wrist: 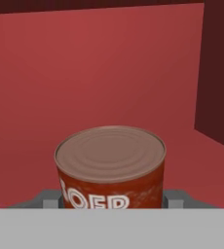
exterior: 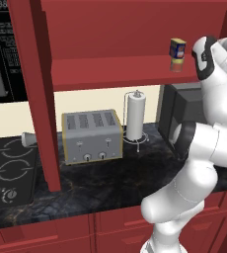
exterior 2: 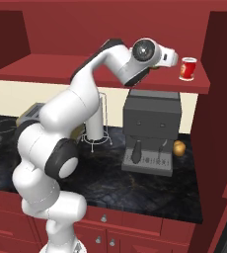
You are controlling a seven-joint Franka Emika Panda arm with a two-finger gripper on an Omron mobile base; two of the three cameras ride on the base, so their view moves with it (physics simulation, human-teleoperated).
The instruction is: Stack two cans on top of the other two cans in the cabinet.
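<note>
A blue can with yellow markings [exterior: 177,48] sits on top of a tan-brown can [exterior: 176,64] on the dark red cabinet shelf [exterior: 110,69], just left of my arm. Further right along the shelf [exterior 2: 61,69], my gripper [exterior 2: 179,64] reaches sideways to a red can with a white label [exterior 2: 188,69]. In the hand view this red can [wrist: 111,155] stands upright between the fingers [wrist: 179,199], whose pads press its two sides. My gripper [wrist: 112,202] is shut on it. The can's base is hidden, so I cannot tell whether it rests on the shelf.
The cabinet's side wall [wrist: 221,73] rises close to the right of the red can. On the dark counter below stand a toaster [exterior: 92,136], a paper towel holder [exterior: 135,116], a coffee machine [exterior 2: 150,128] and a small orange fruit [exterior 2: 179,147]. A cabinet post [exterior: 36,99] stands by the stove [exterior: 7,168].
</note>
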